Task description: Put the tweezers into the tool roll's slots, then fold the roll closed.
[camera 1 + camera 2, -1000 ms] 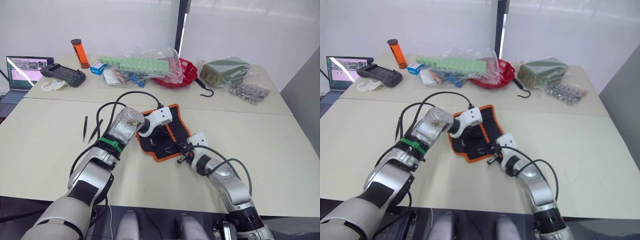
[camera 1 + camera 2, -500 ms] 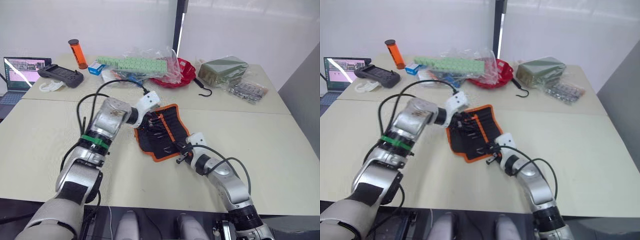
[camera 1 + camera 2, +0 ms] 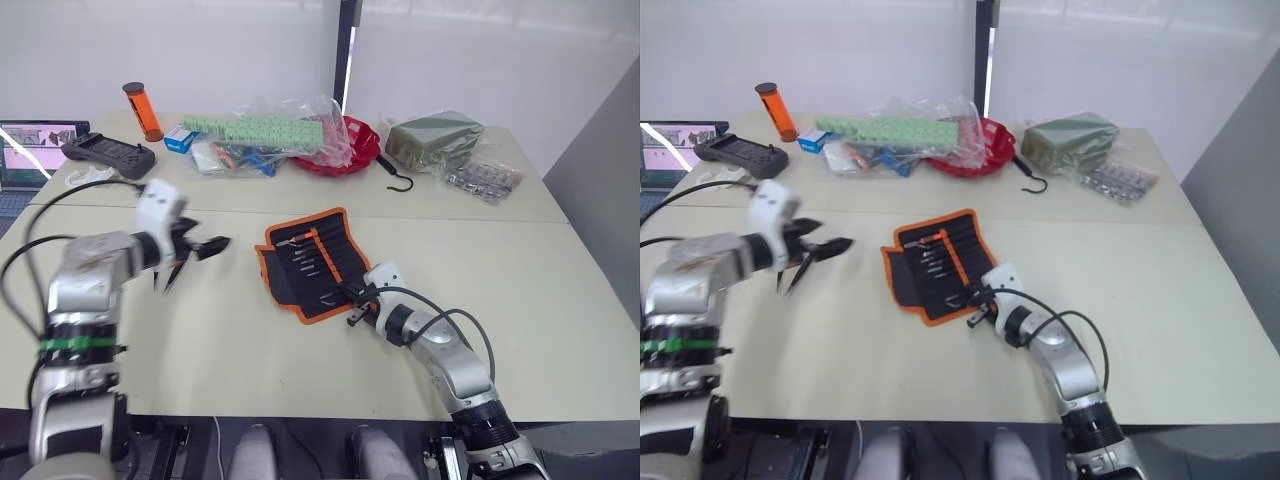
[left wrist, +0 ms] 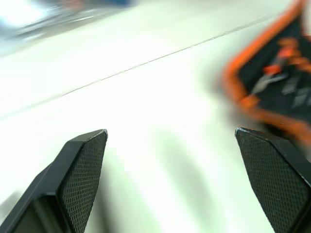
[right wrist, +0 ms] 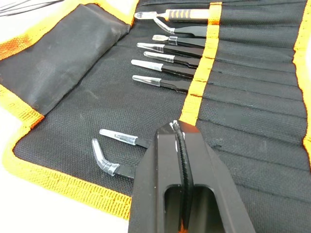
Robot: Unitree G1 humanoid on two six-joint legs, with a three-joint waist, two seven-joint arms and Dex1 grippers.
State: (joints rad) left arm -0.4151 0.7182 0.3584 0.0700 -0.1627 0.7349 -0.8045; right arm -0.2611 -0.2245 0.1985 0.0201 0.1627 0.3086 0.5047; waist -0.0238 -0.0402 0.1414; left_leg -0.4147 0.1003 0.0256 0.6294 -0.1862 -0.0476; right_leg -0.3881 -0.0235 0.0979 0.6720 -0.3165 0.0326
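With left pincer (image 3: 196, 249) gaping empty just above loose tweezers (image 3: 172, 275) on the tabletop (image 3: 250, 340), and right pincer (image 3: 352, 303) shut empty on the open tool roll (image 3: 310, 262), best to descend squarely, pinch one mid-length.

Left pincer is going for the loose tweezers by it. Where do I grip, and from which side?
Mid-shaft of the tweezers, from straight above: they lie flat on the table, so close the left pincer across their slim width.
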